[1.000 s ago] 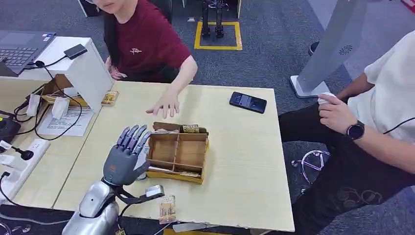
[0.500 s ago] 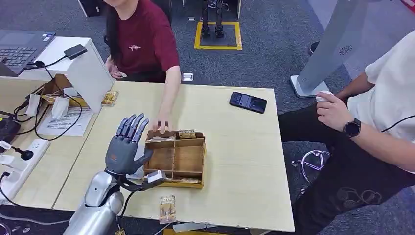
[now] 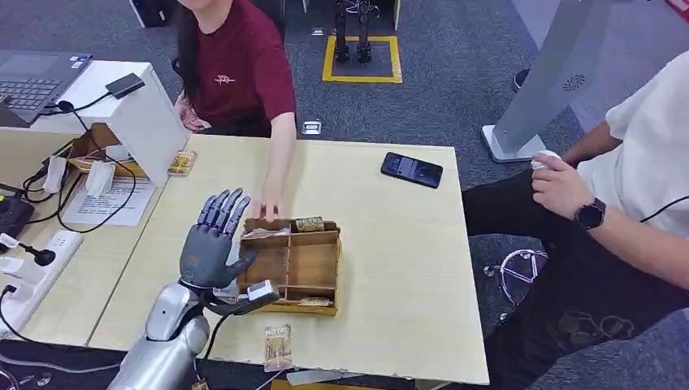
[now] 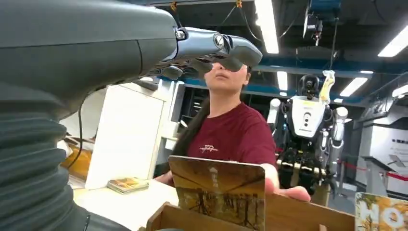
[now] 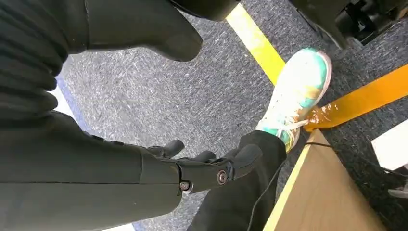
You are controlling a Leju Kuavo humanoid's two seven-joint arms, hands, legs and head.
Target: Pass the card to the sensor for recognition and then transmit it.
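Left hand (image 3: 213, 241) raised beside the wooden box (image 3: 294, 264) on the bench (image 3: 390, 244), fingers spread, grasping nothing. Card (image 4: 217, 191) standing upright at the box's far edge, just beyond the fingers, touched by a person's hand (image 3: 267, 210). Right hand (image 5: 211, 166) hanging above the floor, released, fingers apart.

- The floor is dark grey carpet (image 3: 455, 73) with a yellow tape square (image 3: 361, 58) marked on it.
- A pale wooden surface (image 3: 398, 268) stands in the middle, next to a second pale wooden desk (image 3: 32, 268).
- A tall white stand (image 3: 548, 81) rests on the carpet.
- Long bright ceiling lights (image 4: 267, 24) shine overhead.
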